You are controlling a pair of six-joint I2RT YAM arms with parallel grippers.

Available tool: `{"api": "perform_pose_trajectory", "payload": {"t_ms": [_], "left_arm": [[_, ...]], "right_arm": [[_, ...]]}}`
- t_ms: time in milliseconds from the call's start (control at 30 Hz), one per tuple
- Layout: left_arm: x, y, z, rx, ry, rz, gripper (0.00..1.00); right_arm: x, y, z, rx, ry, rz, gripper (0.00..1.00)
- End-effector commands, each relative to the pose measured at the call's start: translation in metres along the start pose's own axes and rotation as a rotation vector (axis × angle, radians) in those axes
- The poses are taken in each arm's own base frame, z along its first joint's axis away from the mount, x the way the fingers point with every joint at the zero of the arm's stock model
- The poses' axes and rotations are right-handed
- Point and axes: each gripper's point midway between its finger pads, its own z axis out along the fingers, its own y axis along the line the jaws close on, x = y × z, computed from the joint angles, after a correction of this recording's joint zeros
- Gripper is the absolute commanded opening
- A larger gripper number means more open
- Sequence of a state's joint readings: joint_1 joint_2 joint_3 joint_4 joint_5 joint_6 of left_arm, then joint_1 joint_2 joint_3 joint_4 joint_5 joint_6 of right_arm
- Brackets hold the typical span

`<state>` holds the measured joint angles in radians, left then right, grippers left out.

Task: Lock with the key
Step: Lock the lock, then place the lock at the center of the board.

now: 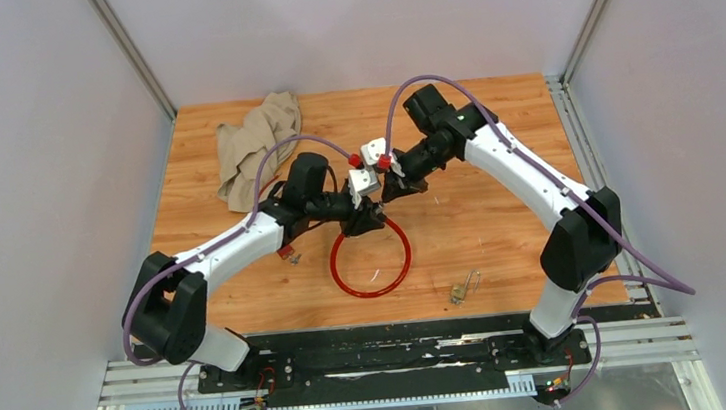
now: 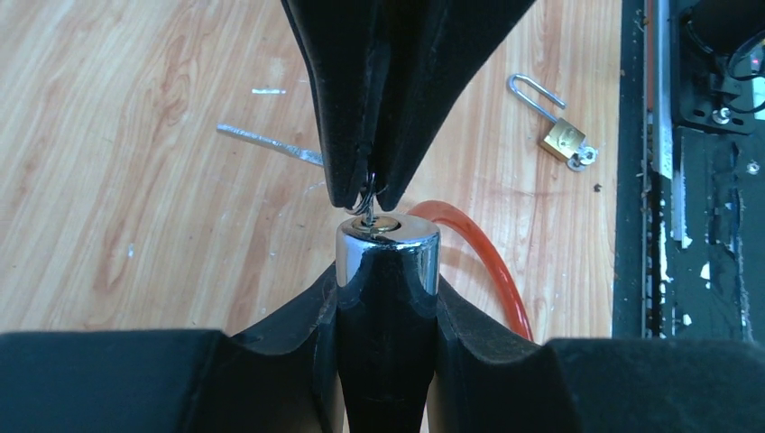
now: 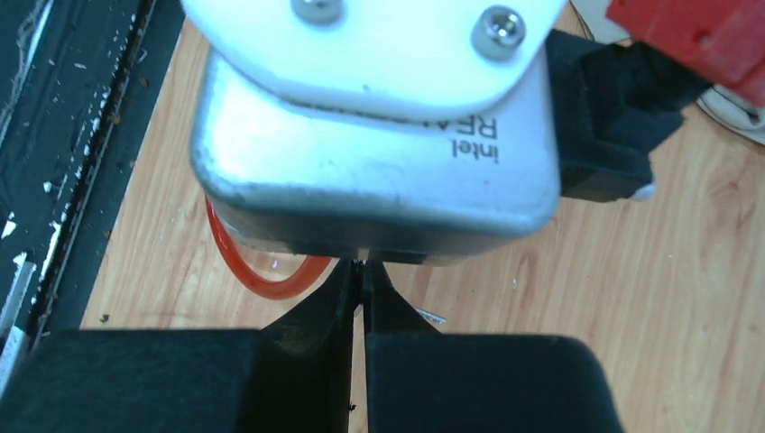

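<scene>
"Left wrist view: what is clamped by the left gripper [image 2: 388, 311]?"
"The chrome lock cylinder [image 2: 388, 248] of the red cable loop [image 2: 492, 262] is clamped upright."
"And the key [image 2: 369, 206]?"
"It is pinched at the cylinder's top by the closed right gripper [image 2: 372, 185]."

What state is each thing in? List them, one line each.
right gripper: jaws shut on the key
left gripper: jaws clamped on the lock cylinder
key: at the cylinder's keyhole
red cable: looped, on table
brass padlock: shackle open
cloth: crumpled
</scene>
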<state>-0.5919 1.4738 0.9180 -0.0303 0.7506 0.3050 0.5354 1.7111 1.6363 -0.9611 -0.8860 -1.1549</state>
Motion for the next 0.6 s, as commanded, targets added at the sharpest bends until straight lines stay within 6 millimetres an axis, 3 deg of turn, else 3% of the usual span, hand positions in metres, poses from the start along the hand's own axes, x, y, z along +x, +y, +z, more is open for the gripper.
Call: {"api": "perform_pose_trajectory", "payload": {"t_ms": [0,400,467,567], "left_arm": [[0.007,-0.007,-0.008,0.0,0.032,0.033,0.0],[0.011,-0.003,-0.011,-0.035,0.048,0.056,0.0],[0.007,0.0,-0.012,-0.054,0.043,0.048,0.0],[-0.001,0.014,-0.018,-0.117,0.025,0.018,0.0]], "right_arm": [[0.011,-0.017,-0.035,0.104,0.188,-0.1,0.01],[0.024,-0.017,-0.056,0.093,0.21,0.043,0.01],[0.034,-0.026,-0.064,0.142,0.203,0.123,0.01],[0.07,-0.037,-0.066,0.267,0.169,0.347,0.01]]}}
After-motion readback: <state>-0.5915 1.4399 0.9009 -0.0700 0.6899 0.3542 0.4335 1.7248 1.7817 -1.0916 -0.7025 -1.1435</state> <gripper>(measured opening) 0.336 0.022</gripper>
